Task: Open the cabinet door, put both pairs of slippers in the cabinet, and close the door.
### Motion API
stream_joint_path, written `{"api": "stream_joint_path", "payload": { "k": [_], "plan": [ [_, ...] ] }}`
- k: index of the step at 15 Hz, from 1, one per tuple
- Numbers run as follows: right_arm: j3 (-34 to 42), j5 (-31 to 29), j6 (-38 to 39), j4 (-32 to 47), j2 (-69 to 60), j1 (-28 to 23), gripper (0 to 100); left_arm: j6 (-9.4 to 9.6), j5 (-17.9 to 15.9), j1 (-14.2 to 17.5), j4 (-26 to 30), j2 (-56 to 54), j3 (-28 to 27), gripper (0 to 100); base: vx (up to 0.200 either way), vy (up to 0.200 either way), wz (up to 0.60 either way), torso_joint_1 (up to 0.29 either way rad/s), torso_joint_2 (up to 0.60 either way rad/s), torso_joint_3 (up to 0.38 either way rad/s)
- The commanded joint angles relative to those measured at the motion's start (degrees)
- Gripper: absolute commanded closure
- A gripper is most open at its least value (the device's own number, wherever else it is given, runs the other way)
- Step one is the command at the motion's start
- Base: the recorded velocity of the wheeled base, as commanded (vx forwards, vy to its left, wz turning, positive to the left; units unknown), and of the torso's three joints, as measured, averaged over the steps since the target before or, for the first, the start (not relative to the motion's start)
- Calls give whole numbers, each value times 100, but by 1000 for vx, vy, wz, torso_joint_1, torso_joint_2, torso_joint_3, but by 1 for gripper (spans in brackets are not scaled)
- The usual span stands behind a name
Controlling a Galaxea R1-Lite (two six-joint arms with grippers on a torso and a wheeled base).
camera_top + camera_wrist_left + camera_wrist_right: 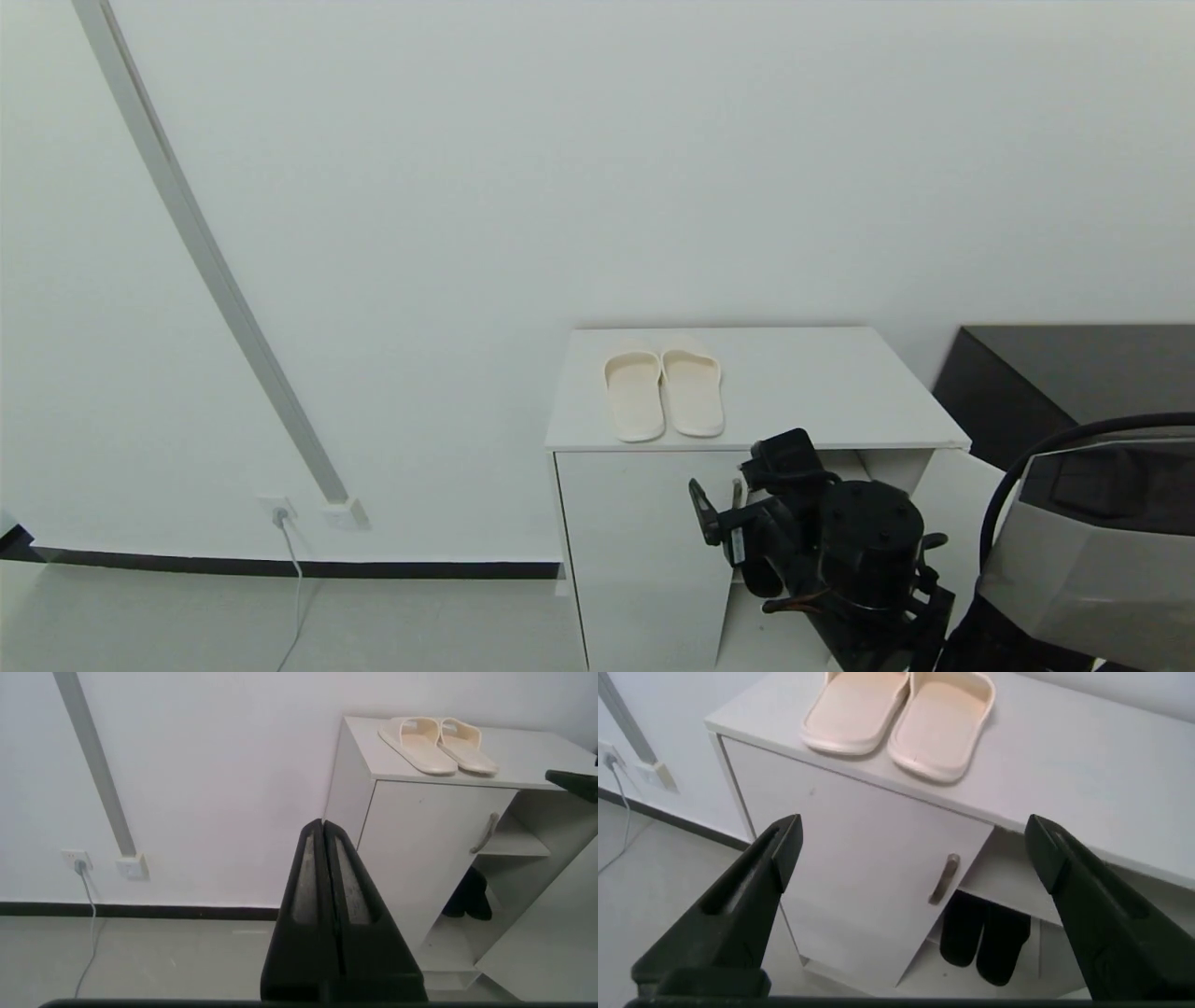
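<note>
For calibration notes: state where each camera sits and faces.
Head: high, looking down at the white rectangular cabinet; black right arm at lower right.
Left wrist: low, left of the cabinet, facing its front; shut left tool.
Right wrist: close before the cabinet, looking down; open right tool.
Shared by all: the cream plastic slippers on top.

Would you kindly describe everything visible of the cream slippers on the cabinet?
The pair of cream, rubbery-looking slide slippers lies soles down on the white cabinet's top, toward its left side. They sit side by side, edges touching, broad straps toward the wall, heels near the front edge. Nothing else touches them.
</note>
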Motion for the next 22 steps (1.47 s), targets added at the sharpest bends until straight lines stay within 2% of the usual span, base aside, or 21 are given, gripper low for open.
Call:
{"api": "stream_joint_path", "payload": {
  "k": [1, 3, 8, 9, 10, 15, 22],
  "plan": [
    [-377, 54, -83, 309, 53, 3, 0, -4, 0, 0, 0, 0, 1, 100, 0, 0, 0, 0, 0, 0],
    [-1036, 54, 32, 1399, -70, -102, 0, 5, 0, 0, 0, 0, 1, 100, 0, 0, 0, 0, 0, 0],
    [-3049, -69, 1456, 4598, -386, 135, 0, -4, 0, 0, 0, 0, 1, 100, 0, 0, 0, 0, 0, 0],
    [-3409, -175, 1658, 4985, -281, 135, 0, -4, 0, 0, 0, 0, 1, 100, 0, 0, 0, 0, 0, 0],
    [-3664, -245, 1789, 5090, -122, 135, 0, -4, 0, 0, 0, 9, 1, 100, 0, 0, 0, 0, 0, 0],
    [-3699, -395, 1798, 5073, 71, 127, 0, -4, 0, 0, 0, 9, 1, 100, 0, 0, 0, 0, 0, 0],
    [-3673, -403, 1816, 5046, 212, 127, 0, -4, 0, 0, 0, 9, 1, 100, 200, 0, 0, 2, -2, 1]
  ]
}}
